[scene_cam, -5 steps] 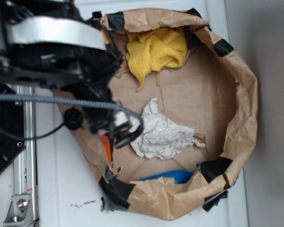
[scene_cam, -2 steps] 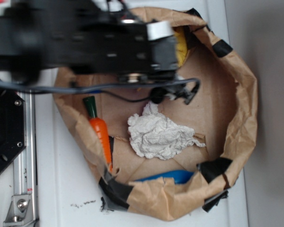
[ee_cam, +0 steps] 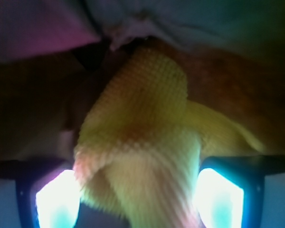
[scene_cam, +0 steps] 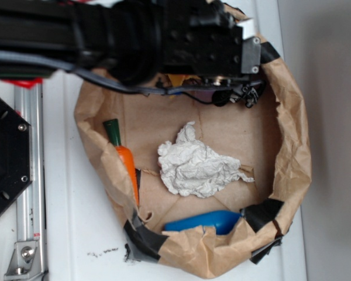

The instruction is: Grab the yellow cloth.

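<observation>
claw [ee_cam: 137, 190] now straddles yellow cloth [ee_cam: 142, 156], fingers apart.

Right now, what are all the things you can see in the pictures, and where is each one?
yellow cloth: one, bright yellow, between the gripper's fingers in the wrist view; hidden under the arm in the exterior view
paper wad: one, off-white, middle of the bag floor
toy carrot: one, orange with a green top, along the bag's left wall
blue object: one, blue, by the bag's bottom wall
paper bag: one, brown with black tape, on the white table
gripper: one, fingers either side of the cloth, not yet closed
</observation>
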Robot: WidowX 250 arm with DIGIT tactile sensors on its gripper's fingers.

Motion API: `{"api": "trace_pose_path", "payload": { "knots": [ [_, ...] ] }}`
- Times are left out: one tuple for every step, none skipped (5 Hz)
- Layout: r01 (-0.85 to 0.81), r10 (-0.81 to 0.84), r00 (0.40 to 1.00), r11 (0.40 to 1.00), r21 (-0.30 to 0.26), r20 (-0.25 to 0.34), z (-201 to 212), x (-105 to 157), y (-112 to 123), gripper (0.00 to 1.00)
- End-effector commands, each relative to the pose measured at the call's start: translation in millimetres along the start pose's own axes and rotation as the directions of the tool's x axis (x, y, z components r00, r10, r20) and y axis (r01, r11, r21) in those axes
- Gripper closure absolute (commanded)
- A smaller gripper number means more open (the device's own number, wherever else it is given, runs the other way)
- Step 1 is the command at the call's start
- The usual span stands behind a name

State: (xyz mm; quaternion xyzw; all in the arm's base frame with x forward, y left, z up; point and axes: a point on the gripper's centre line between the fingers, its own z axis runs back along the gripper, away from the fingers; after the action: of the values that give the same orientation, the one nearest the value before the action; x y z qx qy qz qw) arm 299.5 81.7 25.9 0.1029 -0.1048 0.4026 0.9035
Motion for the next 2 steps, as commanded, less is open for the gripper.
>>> {"api": "trace_pose_path", "payload": {
  "knots": [
    [0.105,-0.106,0.994,0.992,-0.071,-0.005,-11.9,-15.6,39.2,1.00],
    [0.140,-0.141,0.990,0.987,-0.075,-0.010,-14.5,-14.7,46.5,1.00]
  ]
}}
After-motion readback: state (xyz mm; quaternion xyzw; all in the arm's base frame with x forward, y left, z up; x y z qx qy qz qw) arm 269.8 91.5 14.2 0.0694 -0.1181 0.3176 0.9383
